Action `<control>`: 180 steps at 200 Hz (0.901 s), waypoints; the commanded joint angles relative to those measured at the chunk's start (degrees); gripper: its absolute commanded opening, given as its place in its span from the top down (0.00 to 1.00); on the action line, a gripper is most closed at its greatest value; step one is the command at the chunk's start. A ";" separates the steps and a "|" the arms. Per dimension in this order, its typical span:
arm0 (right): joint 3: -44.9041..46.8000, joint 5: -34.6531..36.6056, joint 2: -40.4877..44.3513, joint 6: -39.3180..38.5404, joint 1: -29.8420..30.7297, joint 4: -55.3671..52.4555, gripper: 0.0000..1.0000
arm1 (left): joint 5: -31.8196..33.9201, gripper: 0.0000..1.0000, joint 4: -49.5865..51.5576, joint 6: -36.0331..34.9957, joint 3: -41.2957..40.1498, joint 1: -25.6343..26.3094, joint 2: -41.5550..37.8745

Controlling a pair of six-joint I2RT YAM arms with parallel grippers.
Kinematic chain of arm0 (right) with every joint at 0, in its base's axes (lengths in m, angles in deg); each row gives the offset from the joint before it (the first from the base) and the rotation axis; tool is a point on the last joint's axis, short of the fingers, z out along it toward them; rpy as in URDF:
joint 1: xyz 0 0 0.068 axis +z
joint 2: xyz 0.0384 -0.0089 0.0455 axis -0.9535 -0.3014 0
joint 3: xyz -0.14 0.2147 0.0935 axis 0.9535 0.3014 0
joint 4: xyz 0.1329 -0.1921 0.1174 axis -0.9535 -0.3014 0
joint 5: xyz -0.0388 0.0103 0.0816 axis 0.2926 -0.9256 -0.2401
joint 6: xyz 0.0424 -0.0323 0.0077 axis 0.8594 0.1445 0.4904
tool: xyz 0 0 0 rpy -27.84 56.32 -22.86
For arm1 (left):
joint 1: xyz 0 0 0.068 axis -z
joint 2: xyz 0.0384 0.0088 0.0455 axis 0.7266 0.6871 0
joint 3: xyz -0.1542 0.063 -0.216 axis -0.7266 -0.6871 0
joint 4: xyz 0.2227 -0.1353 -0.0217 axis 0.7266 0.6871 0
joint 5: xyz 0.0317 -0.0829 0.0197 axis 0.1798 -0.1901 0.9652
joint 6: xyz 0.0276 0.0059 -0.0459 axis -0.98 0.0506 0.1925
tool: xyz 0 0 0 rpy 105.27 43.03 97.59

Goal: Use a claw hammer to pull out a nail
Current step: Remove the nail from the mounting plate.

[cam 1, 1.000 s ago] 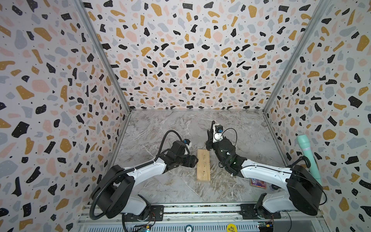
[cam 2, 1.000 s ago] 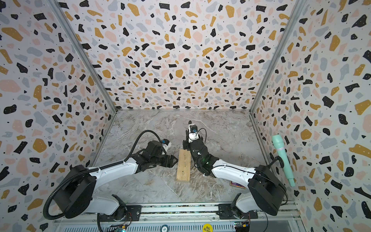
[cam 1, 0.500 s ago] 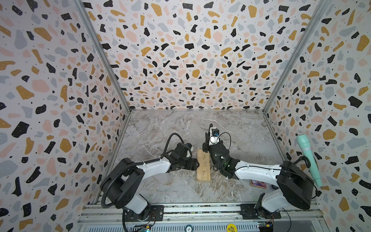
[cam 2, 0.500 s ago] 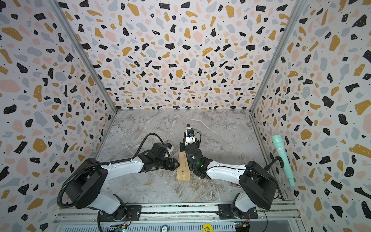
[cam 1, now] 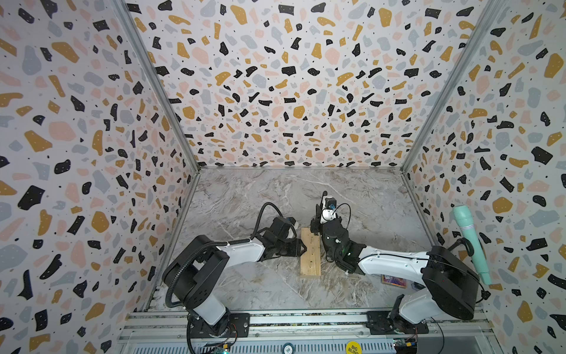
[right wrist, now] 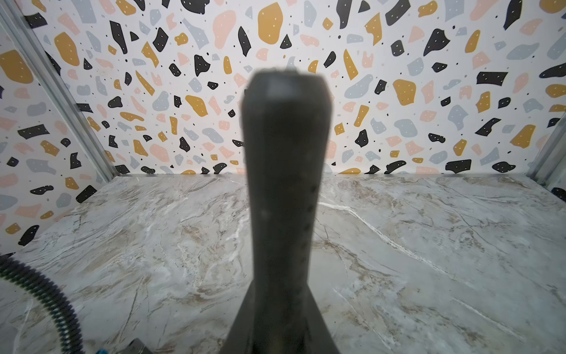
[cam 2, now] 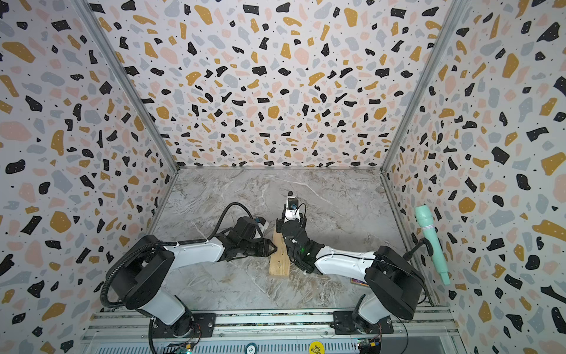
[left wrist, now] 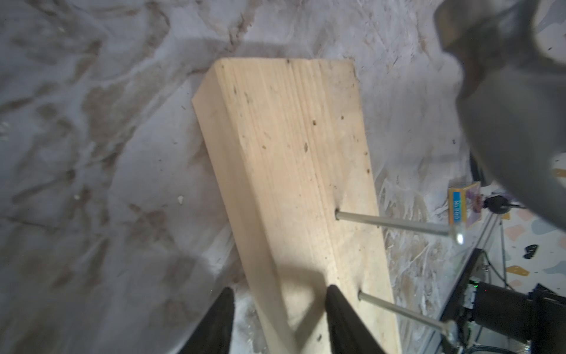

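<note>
The marble-patterned tabletop (cam 1: 245, 199) carries a pale wooden block (cam 1: 310, 260), lying flat just beside the hammer (right wrist: 281, 184), its length running front to back. A small colourful card (cam 1: 393, 280) lies well to the hammer's right, towards the front edge.

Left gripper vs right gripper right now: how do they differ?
Left gripper: jaws apart, straddling a long edge of the wood block; right gripper: shut on the black handle of the claw hammer. Left gripper lies low and slanting down at mid-block; right gripper is by the opposite edge, near the far end. Shared: both work at the block that holds two protruding nails.
</note>
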 commanded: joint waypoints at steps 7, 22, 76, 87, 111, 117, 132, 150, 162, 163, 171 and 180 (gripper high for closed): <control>-0.63 1.76 1.35 1.02 0.64 1.55 1.00 | 0.91 0.61 -0.21 1.57 -1.68 0.20 0.93; -1.08 1.98 0.93 0.74 0.62 1.55 1.00 | 1.04 0.65 0.32 1.60 -1.36 0.21 1.42; -1.79 2.05 0.37 -0.67 0.65 2.71 1.00 | -0.08 0.70 -0.88 3.24 -2.12 0.22 3.29; -1.54 2.57 0.01 -0.25 0.61 3.09 1.00 | -0.50 0.71 -1.38 3.70 -2.46 0.16 3.74; -0.44 3.05 -1.39 -1.21 0.61 7.27 1.00 | -0.83 0.72 -1.52 4.15 -2.60 0.18 4.41; -0.39 3.82 -2.07 -2.29 0.66 8.82 1.00 | -0.78 0.72 -1.56 4.20 -2.58 0.15 4.41; -1.03 5.50 -3.40 -4.16 0.58 10.83 1.00 | -0.38 0.72 -1.08 4.26 -2.74 0.17 4.24; -2.63 7.24 -5.58 -5.53 0.40 11.79 1.00 | -0.10 0.72 -1.05 4.70 -3.00 0.14 3.97; -3.83 9.15 -7.11 -5.41 0.47 11.28 1.00 | 0.09 0.72 -0.91 4.86 -3.05 0.21 3.80; -3.91 9.26 -7.24 -5.32 0.47 11.21 1.00 | 0.09 0.72 -0.90 4.86 -3.09 0.21 3.75; -4.38 10.31 -7.89 -4.48 0.45 10.47 1.00 | 0.13 0.72 -0.81 5.06 -3.19 0.13 3.66; -4.44 10.46 -8.09 -3.51 0.48 10.01 1.00 | 0.34 0.72 -0.81 5.12 -3.34 0.22 3.41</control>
